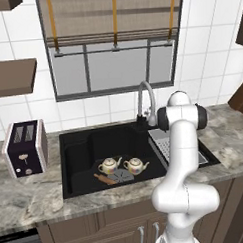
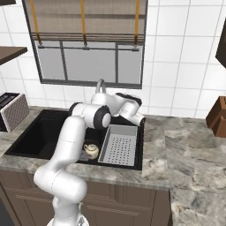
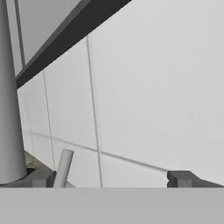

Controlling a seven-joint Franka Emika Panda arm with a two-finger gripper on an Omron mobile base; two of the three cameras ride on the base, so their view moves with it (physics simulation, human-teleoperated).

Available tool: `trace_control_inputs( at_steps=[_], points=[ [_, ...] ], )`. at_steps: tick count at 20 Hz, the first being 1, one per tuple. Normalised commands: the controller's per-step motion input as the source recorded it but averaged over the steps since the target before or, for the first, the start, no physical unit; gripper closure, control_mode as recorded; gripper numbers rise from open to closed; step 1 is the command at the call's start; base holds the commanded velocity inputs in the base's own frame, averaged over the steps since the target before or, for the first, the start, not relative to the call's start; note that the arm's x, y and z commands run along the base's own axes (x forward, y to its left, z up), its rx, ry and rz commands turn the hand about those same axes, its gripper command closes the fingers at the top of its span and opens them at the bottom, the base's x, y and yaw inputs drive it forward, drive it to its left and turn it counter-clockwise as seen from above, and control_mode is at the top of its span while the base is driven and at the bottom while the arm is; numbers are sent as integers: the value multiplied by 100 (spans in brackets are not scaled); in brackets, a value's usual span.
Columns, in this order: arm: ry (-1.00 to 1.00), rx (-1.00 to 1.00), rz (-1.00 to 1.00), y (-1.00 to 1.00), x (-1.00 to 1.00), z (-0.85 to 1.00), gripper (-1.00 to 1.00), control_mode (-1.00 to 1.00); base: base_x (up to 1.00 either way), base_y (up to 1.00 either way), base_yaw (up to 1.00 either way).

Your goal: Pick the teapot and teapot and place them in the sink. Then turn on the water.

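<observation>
Cabinet fronts (image 1: 98, 229) in brown wood run under the grey marble counter (image 1: 31, 197). Sunk in it is the black sink (image 1: 79, 145), and both teapots lie on its floor side by side: one (image 1: 110, 165) at 9 o'clock of the other (image 1: 136, 166), apart, with a rolling pin (image 1: 103, 179) just in front of them. A perforated tray (image 2: 118, 145) sits at the sink's 3 o'clock side. At 12 o'clock of the basin the faucet (image 1: 146, 100) arches up; no water shows. A toaster (image 1: 25, 147) stands on the counter at 9 o'clock. White tiles (image 2: 176, 66) cover the wall around a window (image 1: 113, 64) with a blind (image 1: 114, 16). In the hand view the end effector (image 3: 111, 179) has its fingertips (image 3: 179, 178) spread wide, holding nothing, facing the tiles beside the faucet's stem.
</observation>
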Motion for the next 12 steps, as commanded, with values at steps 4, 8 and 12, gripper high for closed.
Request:
trace_control_inputs(
  at_steps=[4, 8, 12],
  points=[
    [8, -6, -6, 16, 0, -25, 100, -100, 0, 0, 0],
    [19, 0, -21, -8, 0, -23, 100, -100, 0, 0, 0],
    [31, 1, -30, -48, 0, -2, 100, -100, 0, 0, 0]
  ],
)
